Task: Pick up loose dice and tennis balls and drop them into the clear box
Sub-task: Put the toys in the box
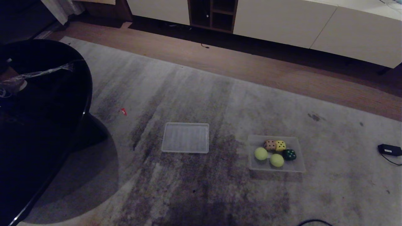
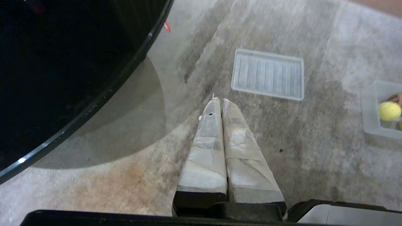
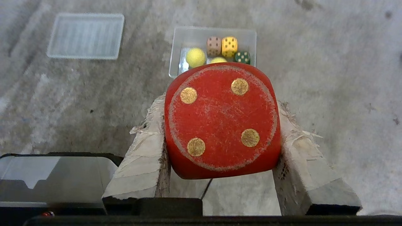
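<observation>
We see our right gripper (image 3: 221, 125) pinching the red die (image 3: 221, 121) above the rug (image 1: 220, 194); left gripper (image 2: 221, 103) fingers pressed together, clear box (image 1: 296, 168) holding the rest.

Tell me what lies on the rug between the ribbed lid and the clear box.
Nothing: in the head view, only bare grey rug separates the ribbed lid from the clear box. The right wrist view shows the same.

four dice (image 3: 222, 121), two tennis balls (image 1: 261, 153), one clear box (image 1: 300, 169), one lid (image 1: 185, 137)
</observation>
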`<state>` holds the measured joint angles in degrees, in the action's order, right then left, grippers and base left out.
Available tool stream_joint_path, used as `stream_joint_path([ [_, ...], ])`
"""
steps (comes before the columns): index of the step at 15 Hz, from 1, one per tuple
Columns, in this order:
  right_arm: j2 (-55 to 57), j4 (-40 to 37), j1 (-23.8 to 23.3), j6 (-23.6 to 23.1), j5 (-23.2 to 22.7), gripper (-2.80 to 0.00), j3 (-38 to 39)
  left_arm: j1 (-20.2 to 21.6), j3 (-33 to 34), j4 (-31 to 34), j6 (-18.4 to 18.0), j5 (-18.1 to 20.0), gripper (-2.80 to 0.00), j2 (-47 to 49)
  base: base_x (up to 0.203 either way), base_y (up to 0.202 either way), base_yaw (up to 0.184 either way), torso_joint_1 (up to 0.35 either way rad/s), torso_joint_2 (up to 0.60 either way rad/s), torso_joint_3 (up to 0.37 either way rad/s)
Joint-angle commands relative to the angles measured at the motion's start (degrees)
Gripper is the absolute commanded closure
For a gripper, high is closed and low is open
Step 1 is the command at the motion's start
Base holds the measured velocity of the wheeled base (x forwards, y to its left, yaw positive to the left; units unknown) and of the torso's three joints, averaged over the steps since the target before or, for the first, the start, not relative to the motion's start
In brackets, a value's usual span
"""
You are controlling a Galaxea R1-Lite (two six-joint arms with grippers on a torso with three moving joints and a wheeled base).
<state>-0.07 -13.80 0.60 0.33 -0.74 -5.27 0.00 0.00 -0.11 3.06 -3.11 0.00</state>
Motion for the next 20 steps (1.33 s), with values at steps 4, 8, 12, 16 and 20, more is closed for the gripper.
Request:
stream_joint_path([
  [4, 0.1, -0.1, 0.0, 0.0, 0.0, 0.0, 0.0, 0.0, 0.1, 0.0, 0.0, 0.0, 0.0, 0.1, 0.0, 0.0, 0.0, 0.002, 0.0, -0.194],
  [8, 0.1, -0.1, 0.0, 0.0, 0.0, 0.0, 0.0, 0.0, 0.1, 0.0, 0.0, -0.1, 0.0, 0.1, 0.0, 0.0, 0.0, 0.003, 0.01, -0.196],
  [12, 0.1, -0.1, 0.0, 0.0, 0.0, 0.0, 0.0, 0.0, 0.1, 0.0, 0.1, -0.1, 0.0, 0.1, 0.0, 0.0, 0.0, 0.003, 0.0, -0.198],
  [16, 0.1, -0.1, 0.0, 0.0, 0.0, 0.0, 0.0, 0.0, 0.1, -0.1, 0.1, -0.1, 0.0, 0.1, 0.0, 0.0, 0.0, 0.003, 0.0, -0.196],
  [20, 0.1, -0.1, 0.0, 0.0, 0.0, 0.0, 0.0, 0.0, 0.1, -0.1, 0.1, -0.1, 0.0, 0.1, 0.0, 0.0, 0.0, 0.0, 0.0, -0.2],
])
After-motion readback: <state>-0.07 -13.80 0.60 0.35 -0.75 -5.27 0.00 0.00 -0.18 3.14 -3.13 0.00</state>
